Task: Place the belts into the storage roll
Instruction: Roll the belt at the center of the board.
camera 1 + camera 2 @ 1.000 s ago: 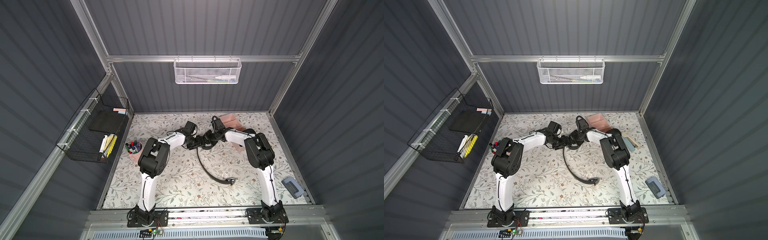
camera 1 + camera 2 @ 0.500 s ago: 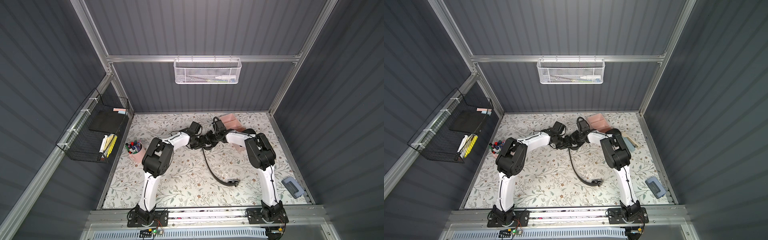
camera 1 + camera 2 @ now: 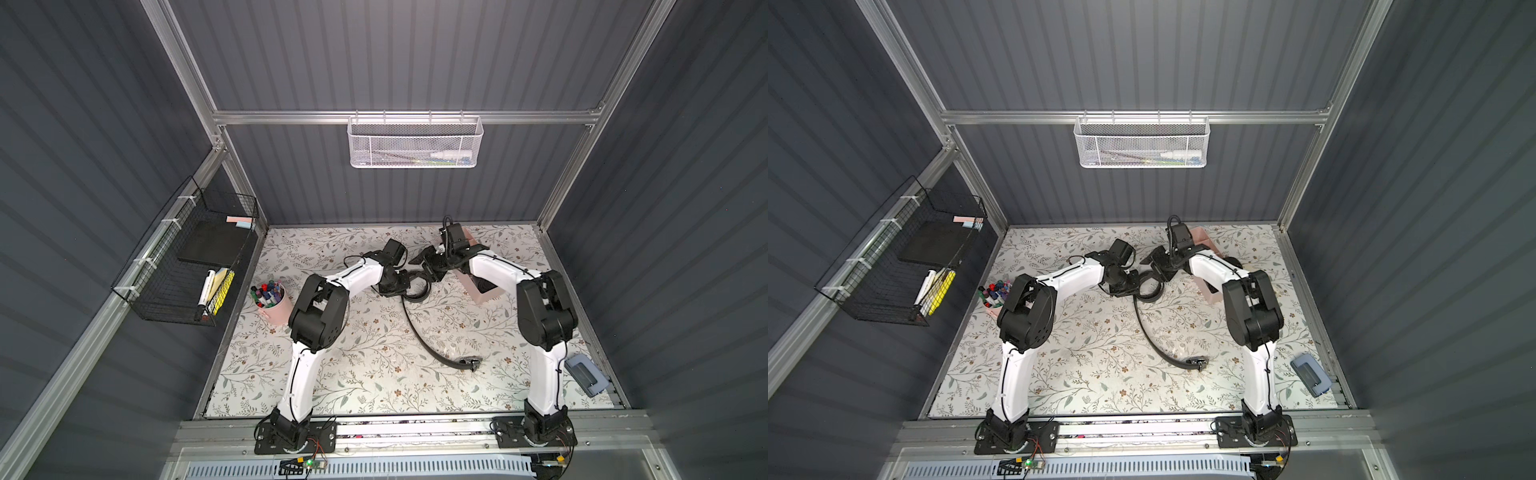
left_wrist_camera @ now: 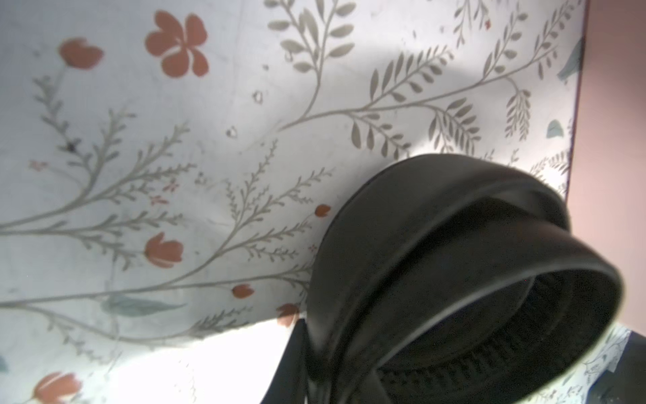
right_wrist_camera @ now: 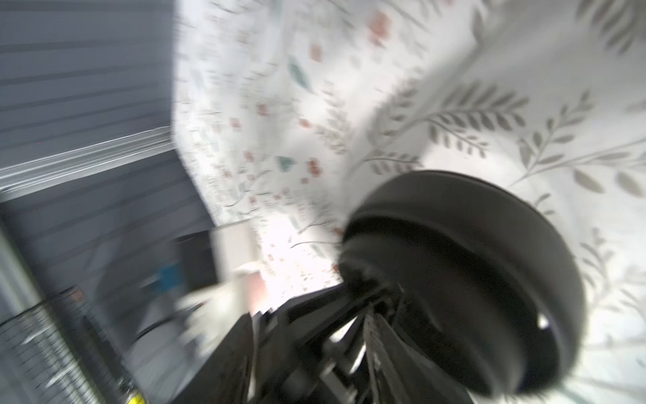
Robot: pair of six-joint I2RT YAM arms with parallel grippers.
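In both top views one black belt (image 3: 415, 328) (image 3: 1148, 332) lies on the flowered mat. Its far end is curled into a loop (image 3: 417, 291) and its buckle (image 3: 468, 362) is nearer the front. My left gripper (image 3: 401, 284) (image 3: 1133, 284) is shut on the loop, which fills the left wrist view (image 4: 454, 245). My right gripper (image 3: 430, 272) (image 3: 1160, 270) stands open just behind the loop. The right wrist view is blurred. The pink storage roll (image 3: 486, 297) (image 3: 1212, 296) lies under the right arm, with something dark in one compartment.
A pink cup of markers (image 3: 272, 301) stands at the mat's left edge. A blue-grey device (image 3: 586, 374) lies near the front right corner. A black wire basket (image 3: 195, 266) hangs on the left wall and a white mesh basket (image 3: 415, 141) on the back wall.
The left gripper shut on the belt's loop. The right gripper let go and opened. The belt's tail swung slightly to the right.
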